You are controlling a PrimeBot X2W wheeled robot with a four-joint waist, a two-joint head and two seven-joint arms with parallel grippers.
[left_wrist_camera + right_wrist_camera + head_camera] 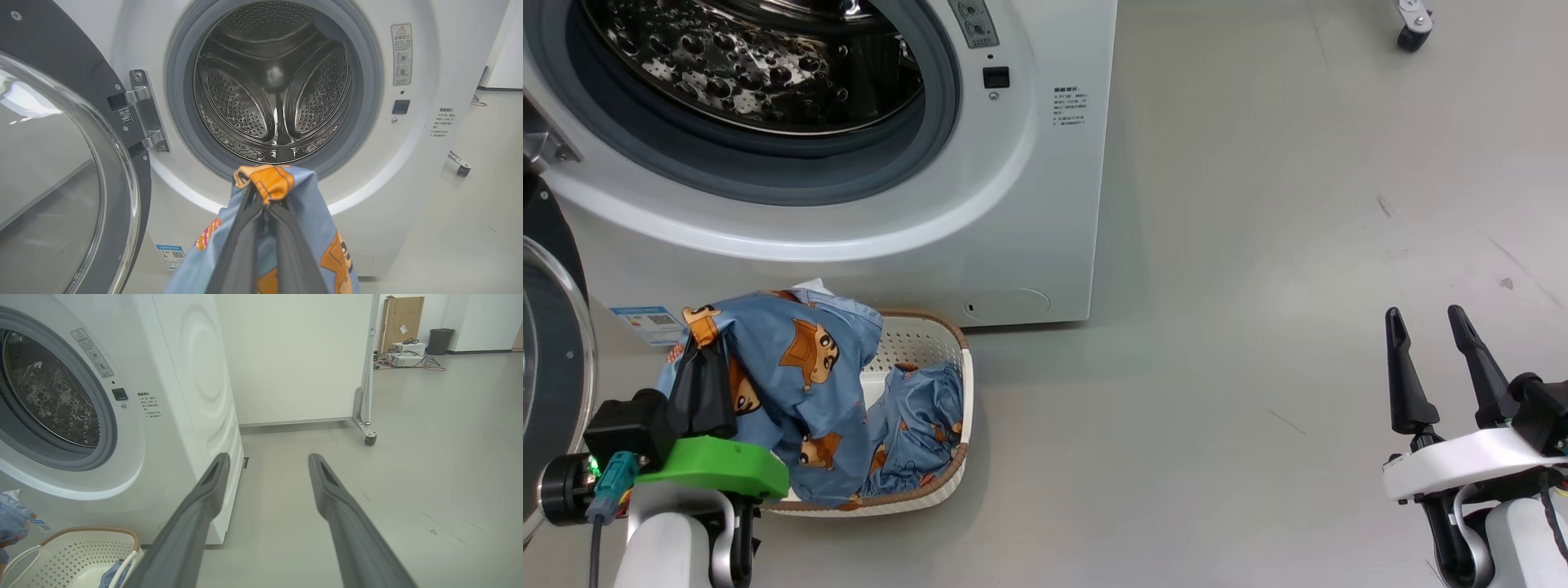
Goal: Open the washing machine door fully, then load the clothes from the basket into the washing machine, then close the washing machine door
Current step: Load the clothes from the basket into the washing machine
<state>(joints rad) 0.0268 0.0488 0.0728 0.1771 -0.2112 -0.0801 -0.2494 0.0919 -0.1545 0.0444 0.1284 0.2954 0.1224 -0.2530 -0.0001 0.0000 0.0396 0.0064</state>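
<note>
The washing machine [1029, 204] stands with its door [61, 183] swung open to the left, and its steel drum [273, 90] is bare. My left gripper [704, 359] is shut on a light-blue garment of the clothes [800, 359], lifted above the basket [956, 359] and draped over my fingers [245, 245] below the drum opening. A second blue garment [919, 433] lies in the basket. My right gripper [1429, 318] hangs open over bare floor at the right, holding nothing; its fingers [204, 498] point past the machine's side.
A blue label sticker [645, 322] sits low on the washer front. A white wheeled partition [367, 367] stands behind the machine, with a caster [1413, 37] at the upper right. Boxes and cables [408, 355] lie far back. Grey floor [1258, 367] spreads to the right.
</note>
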